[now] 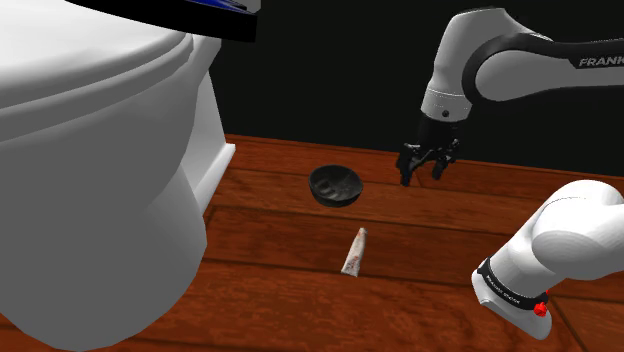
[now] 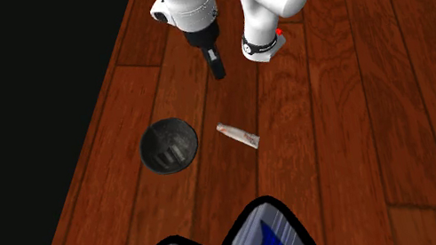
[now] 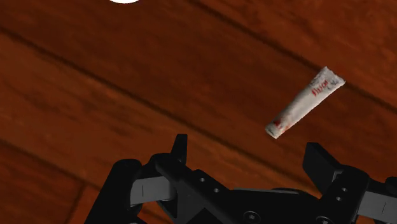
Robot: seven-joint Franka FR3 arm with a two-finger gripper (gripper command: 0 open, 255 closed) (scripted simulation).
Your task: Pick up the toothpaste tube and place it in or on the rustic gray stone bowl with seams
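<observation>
Fingers [image 3: 181, 149] stand apart above the wooden floor [image 3: 95, 95]; the toothpaste tube [image 3: 304, 103] lies nearby (its red writing unreadable), and the arm [image 1: 540, 65] shows "FRANK".

Glossy reddish wood floor [image 1: 280, 290]; dark, matt ribbed bowl [image 1: 335, 186].

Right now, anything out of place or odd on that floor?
Only the setting: the toothpaste tube lies flat on the wood floor, apart from the dark bowl, both beside a toilet. Nothing looks spilled or broken. The gripper hovers open, holding nothing.
</observation>
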